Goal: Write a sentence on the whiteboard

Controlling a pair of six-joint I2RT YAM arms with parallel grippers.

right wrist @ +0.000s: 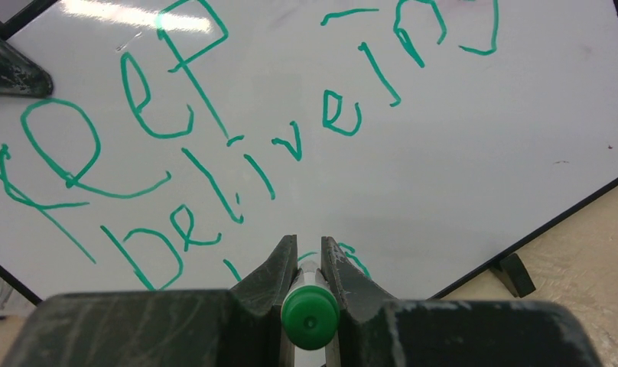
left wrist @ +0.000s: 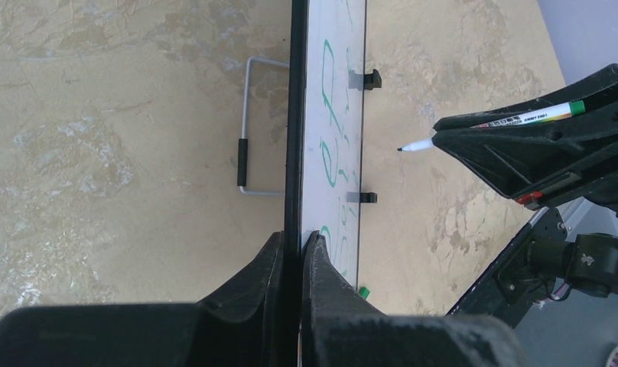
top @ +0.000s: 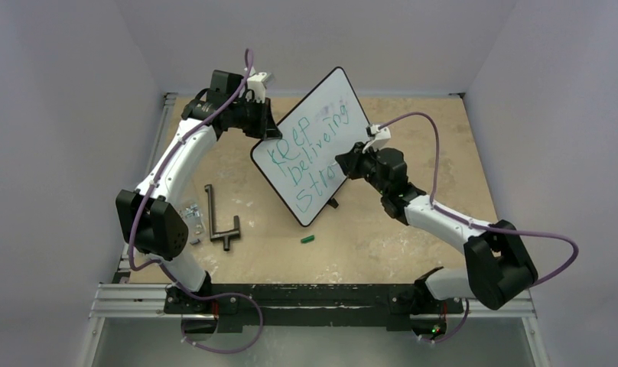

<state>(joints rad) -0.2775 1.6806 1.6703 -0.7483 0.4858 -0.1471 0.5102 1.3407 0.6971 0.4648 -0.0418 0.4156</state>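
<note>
whiteboard (top: 335, 86): upright near the middle of the desk (top: 413, 229), turned at an angle; writing face towards the right arm.
sentence (right wrist: 214, 153): green marker lettering on the whiteboard face, three lines: "Keep", "beliveing", and a third line reading "Stro" so far.
board supports: two small black feet (left wrist: 371, 77) on the writing side of the whiteboard; wire stand (left wrist: 245, 126) behind it.
left hand (left wrist: 298, 241): fingers pressed onto the whiteboard's top edge, one on each face, pinching the frame.
right hand (right wrist: 310, 245): in front of the whiteboard's third line, fingers clamped on a green-ended marker (right wrist: 310, 321).
marker tip: points at the whiteboard face; left wrist view shows a small gap, not touching.
green cap (top: 307, 238): on the desk just in front of the whiteboard's near corner.
black T-shaped bar (top: 218, 222): on the desk, left of the whiteboard, well apart.
small silvery pieces (top: 190, 218): just beside the bar, on the side away from the whiteboard.
</note>
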